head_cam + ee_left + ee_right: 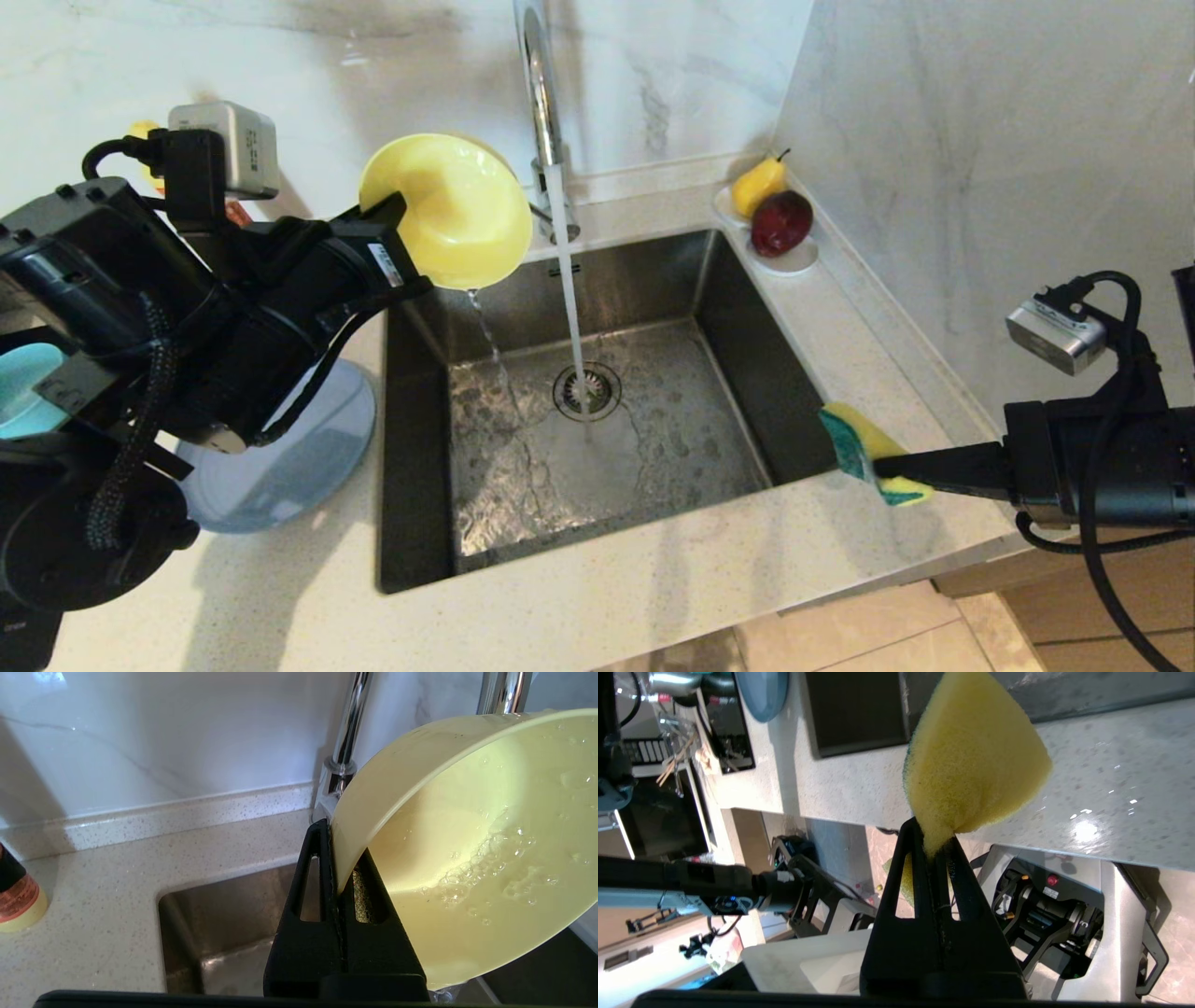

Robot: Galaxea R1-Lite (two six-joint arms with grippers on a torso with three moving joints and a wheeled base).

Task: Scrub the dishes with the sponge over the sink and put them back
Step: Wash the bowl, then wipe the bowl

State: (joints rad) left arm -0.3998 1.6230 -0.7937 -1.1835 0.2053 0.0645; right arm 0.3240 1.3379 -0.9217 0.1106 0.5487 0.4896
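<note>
Left gripper (403,245) clamped on rim of yellow bowl (453,210), held tilted over back left corner of sink (597,411); water trickles from bowl into basin. Tap (541,84) running onto drain (586,390). Right gripper (882,462) pinches sponge (868,448) above sink's right front edge. Grey-blue plate (289,457) on counter left of sink.

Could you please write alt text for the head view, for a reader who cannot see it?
The left gripper holds a tilted yellow-green bowl over the steel sink, water spilling from it beside the running tap. The right gripper pinches a yellow-and-green sponge at the sink's right edge.
</note>
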